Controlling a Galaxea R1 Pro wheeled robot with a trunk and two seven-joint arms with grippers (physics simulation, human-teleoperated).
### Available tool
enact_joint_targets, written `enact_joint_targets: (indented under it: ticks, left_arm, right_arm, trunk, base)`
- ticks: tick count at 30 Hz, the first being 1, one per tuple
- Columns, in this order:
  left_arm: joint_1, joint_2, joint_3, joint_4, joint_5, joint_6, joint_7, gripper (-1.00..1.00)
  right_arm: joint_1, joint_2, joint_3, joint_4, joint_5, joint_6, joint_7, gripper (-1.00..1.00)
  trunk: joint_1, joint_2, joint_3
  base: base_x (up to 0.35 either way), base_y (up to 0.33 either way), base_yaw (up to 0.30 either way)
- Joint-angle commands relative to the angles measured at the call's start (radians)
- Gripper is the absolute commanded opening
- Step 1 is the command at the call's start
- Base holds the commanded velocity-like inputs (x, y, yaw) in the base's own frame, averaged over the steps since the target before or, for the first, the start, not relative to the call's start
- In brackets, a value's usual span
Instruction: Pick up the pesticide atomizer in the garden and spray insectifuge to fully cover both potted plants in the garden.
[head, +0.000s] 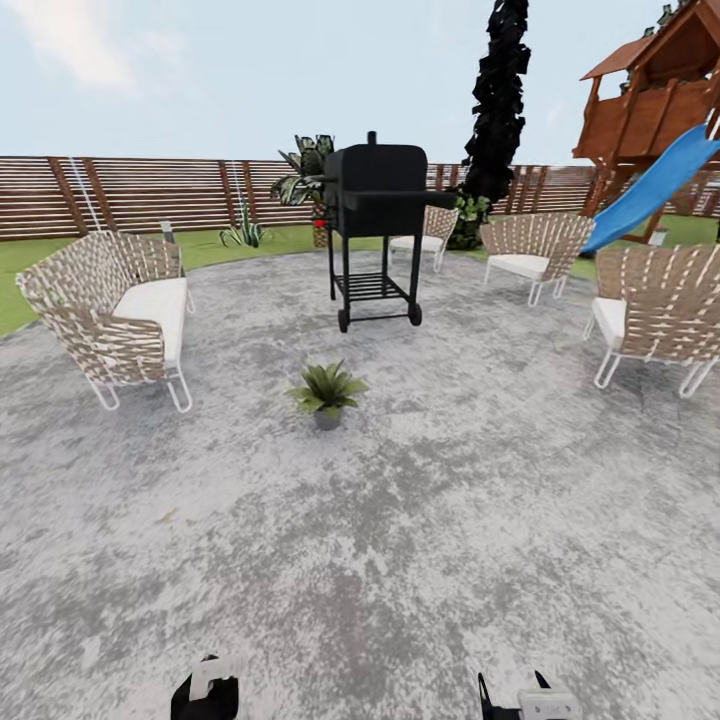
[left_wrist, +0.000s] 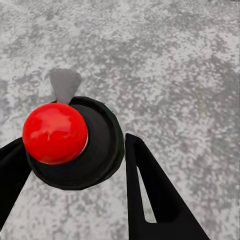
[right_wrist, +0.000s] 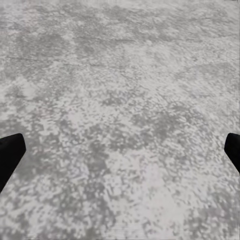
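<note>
Left gripper (left_wrist: 75, 165) clamped around the pesticide atomizer (left_wrist: 75, 145), right gripper (right_wrist: 120, 155) fingers wide apart, both over the grey patio (head: 450, 520); potted plant (head: 327, 392) just before the black grill (head: 375, 225).

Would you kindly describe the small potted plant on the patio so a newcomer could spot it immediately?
On the round grey stone patio, look just in front of the black barbecue grill. The potted plant sits alone on bare stone: a low green rosette, far smaller than the woven chairs around it.
</note>
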Motion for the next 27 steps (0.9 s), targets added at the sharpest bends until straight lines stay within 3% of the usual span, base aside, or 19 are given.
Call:
enact_joint_targets:
  ticks: [1,27]
  left_arm:
    - [-0.001,0.0,-0.002,0.001,0.009,-0.003,-0.001,-1.0]
    - [-0.001,0.0,-0.002,0.001,0.009,-0.003,-0.001,-1.0]
  right_arm:
    - [0.0,0.0,0.0,0.0,0.011,-0.001,-0.009,1.0]
    - [0.0,0.0,0.0,0.0,0.011,-0.001,-0.008,1.0]
  trunk:
    - [0.0,0.0,-0.001]
    - [0.0,0.0,-0.001]
  base:
    - [0.286,0.187,0.0]
    - [0.286,0.187,0.0]
